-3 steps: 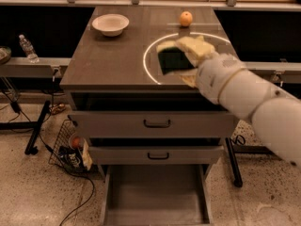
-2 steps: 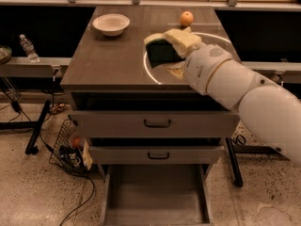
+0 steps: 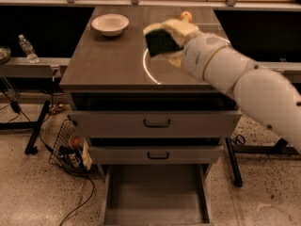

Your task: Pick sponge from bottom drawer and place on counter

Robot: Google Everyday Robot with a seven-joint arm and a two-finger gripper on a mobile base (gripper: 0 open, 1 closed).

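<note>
Hovering over the grey-brown rectangular table (image 3: 108, 55), our end effector (image 3: 165, 41) pinches the dark green and pale yellow block-shaped sponge (image 3: 159, 43); we see the wide grey bottom drawer (image 3: 155, 199) open below.

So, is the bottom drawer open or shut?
Open: the bottom drawer is pulled out, its floor bare. The hand holds the sponge above the counter.

White bowl (image 3: 110, 23), orange (image 3: 186, 16), water bottle (image 3: 27, 48)
</note>
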